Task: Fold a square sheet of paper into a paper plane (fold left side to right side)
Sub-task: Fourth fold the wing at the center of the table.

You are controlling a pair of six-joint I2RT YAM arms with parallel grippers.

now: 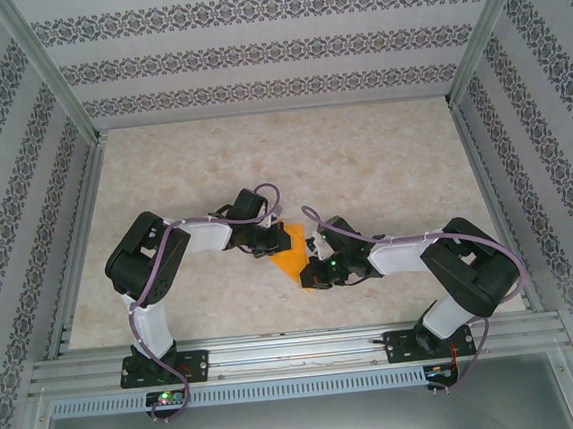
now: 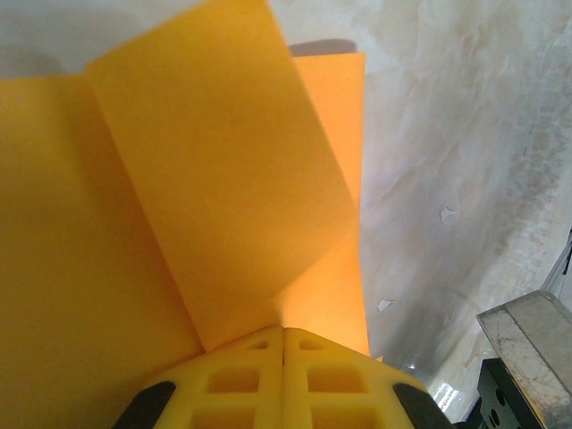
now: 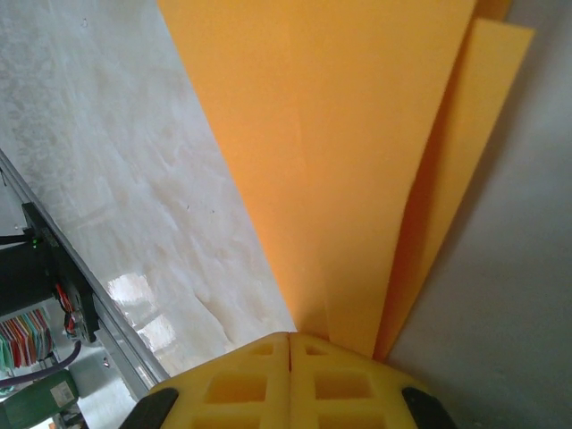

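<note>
Paper plane [image 1: 290, 250], thin orange, creased angular flaps, clamped by left end effector [image 2: 284, 334] and right end effector [image 3: 290, 339]

On my feed, both arms stand on black base plates bolted to the aluminium rail [image 1: 299, 352]. The left arm [image 1: 155, 321] has a white link just above the rail, then a bulky black joint housing, then a second white link farther from the rail. The right arm [image 1: 445, 306] is built the same way. A lilac cable runs from each base along the links, looping loose farther from the rail. Small green lights glow at the right arm's wrist and at the left base, on the near side of the rail. The left tool [image 2: 284, 332] and right tool [image 3: 290, 338] carry yellow fingers [image 2: 241, 380] moulded with square pockets, with black patches at their outer corners.
</note>
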